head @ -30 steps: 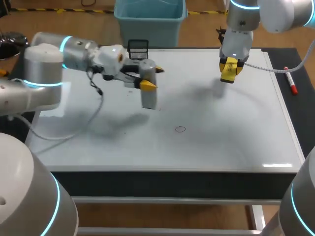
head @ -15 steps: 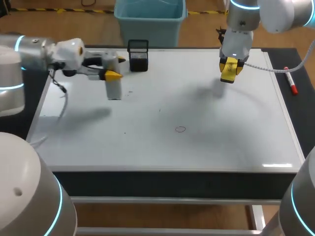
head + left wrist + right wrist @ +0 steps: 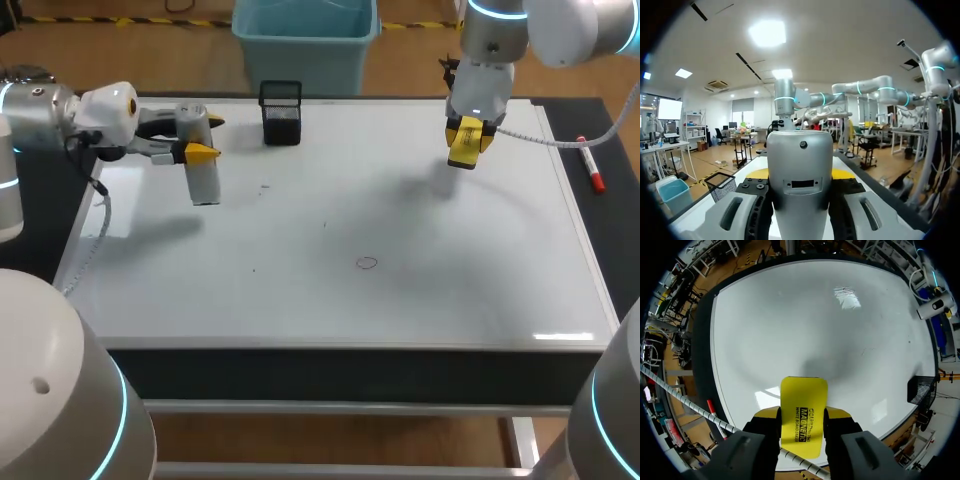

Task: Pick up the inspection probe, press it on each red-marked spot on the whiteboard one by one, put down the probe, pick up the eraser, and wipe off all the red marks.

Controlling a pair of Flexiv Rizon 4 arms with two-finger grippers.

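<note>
Your left gripper (image 3: pixel 196 138) is clamped on the grey inspection probe (image 3: pixel 204 181), which hangs upright just above the whiteboard (image 3: pixel 420 300) near its left edge. It has drawn back there from the board's far middle over the last second. Your right gripper (image 3: pixel 466 147), unmoved, pinches the yellow eraser (image 3: pixel 803 415), black print on its face, above the board's far right. Open board lies between them, a small circled mark (image 3: pixel 366 263) near its centre. A black mesh basket (image 3: pixel 281 112) sits at its far edge, and a red marker (image 3: pixel 592 166) lies just off its right edge.
</note>
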